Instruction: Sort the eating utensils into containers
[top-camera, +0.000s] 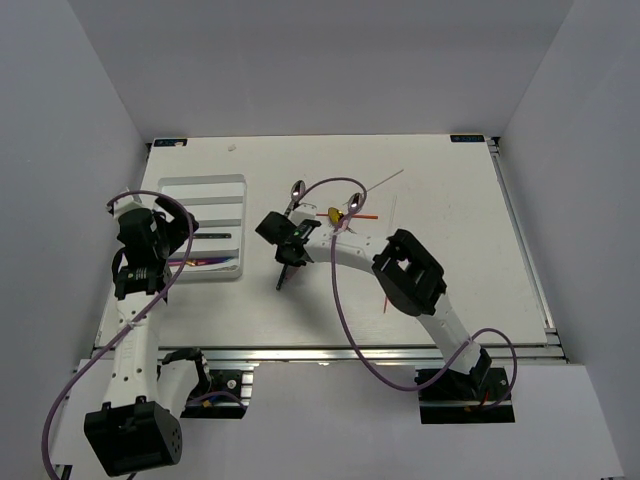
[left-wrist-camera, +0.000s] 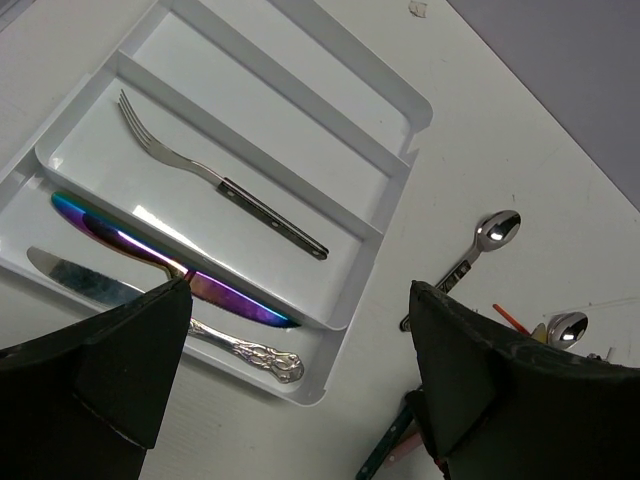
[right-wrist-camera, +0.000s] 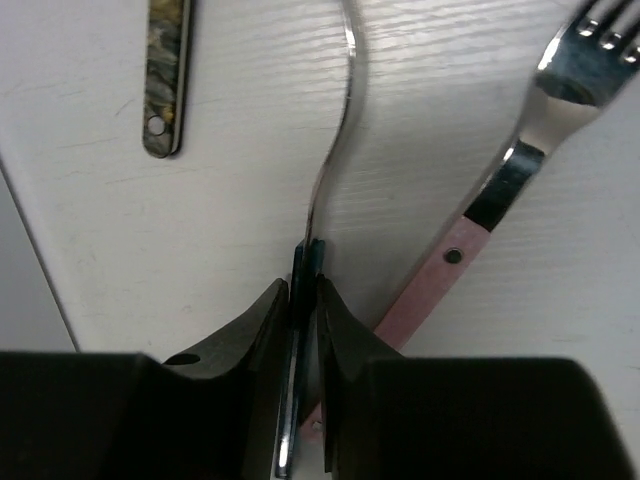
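Right gripper (right-wrist-camera: 303, 290), nearest the arm bases: fingers are pressed together on the slim handle of a teal-handled utensil (right-wrist-camera: 318, 215), whose metal neck curves away over the white table (top-camera: 450, 200). We cannot tell whether it is a spoon or a fork, as its head is out of frame. Just beside it on the right lies a pink-handled fork (right-wrist-camera: 470, 230), tines pointing away from the wrist camera. To the left, apart from the fingers, is a mottled handle (right-wrist-camera: 165, 75) with a small hole at its end. Left gripper (left-wrist-camera: 300, 295): jaws spread wide and holding nothing, hovering over the near end of the white cutlery tray (left-wrist-camera: 418, 108). In the tray, a black-handled fork (left-wrist-camera: 220, 180) lies alone in one long compartment. An iridescent knife (left-wrist-camera: 170, 265) and a silver knife (left-wrist-camera: 150, 305) with an ornate handle share the neighbouring one, side by side. The remaining compartments hold no utensils. Farther out, loose on the table, are a silver spoon (top-camera: 297, 188), a gold-bowled spoon (top-camera: 336, 213), a red stick (top-camera: 362, 214) touching it and, farthest, a clear stick (top-camera: 385, 180).
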